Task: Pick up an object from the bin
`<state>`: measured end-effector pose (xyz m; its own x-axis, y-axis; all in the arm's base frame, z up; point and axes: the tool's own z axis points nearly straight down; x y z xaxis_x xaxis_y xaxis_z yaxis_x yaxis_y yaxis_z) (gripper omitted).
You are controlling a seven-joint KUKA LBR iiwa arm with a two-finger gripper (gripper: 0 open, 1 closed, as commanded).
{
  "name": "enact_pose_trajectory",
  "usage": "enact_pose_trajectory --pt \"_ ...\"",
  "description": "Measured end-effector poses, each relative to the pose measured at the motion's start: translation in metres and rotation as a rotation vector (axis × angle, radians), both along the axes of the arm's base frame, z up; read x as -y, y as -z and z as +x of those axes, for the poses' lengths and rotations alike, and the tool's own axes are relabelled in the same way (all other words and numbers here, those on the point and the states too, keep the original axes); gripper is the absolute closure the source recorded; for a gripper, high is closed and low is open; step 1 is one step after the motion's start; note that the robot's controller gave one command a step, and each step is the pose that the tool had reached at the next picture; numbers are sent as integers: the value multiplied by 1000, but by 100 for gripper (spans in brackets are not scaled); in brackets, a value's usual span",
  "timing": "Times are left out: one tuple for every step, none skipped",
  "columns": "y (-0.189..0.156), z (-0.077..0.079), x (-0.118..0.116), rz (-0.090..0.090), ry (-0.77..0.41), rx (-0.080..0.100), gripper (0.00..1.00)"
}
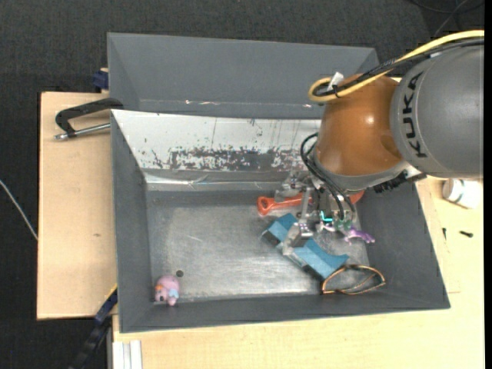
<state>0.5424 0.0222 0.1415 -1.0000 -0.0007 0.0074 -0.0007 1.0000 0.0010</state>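
Observation:
My gripper [314, 215] hangs low over the right part of the bin, under the arm's orange cover. Right below it lies a blue flat piece [281, 226], with a second blue block [321, 260] just in front of it. An orange tool [275, 203] sticks out to the left from behind the gripper. A small purple thing [358, 237] lies just to its right. Whether anything is held is hidden by the gripper body.
A dark oval wire-rimmed thing [354, 280] rests against the bin's front right wall. A pink toy [167, 290] sits in the front left corner, with a small black bit [179, 274] beside it. The arm covers the back right of the bin.

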Motion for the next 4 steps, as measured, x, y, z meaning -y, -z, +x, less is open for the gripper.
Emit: enact_pose_trajectory --pt "-4 2 0 0 1 8 0" --pt "66 -22 84 -1 84 13 100" --pt "66 -22 84 -1 84 13 100" --pt "-60 -34 86 0 -50 7 100"
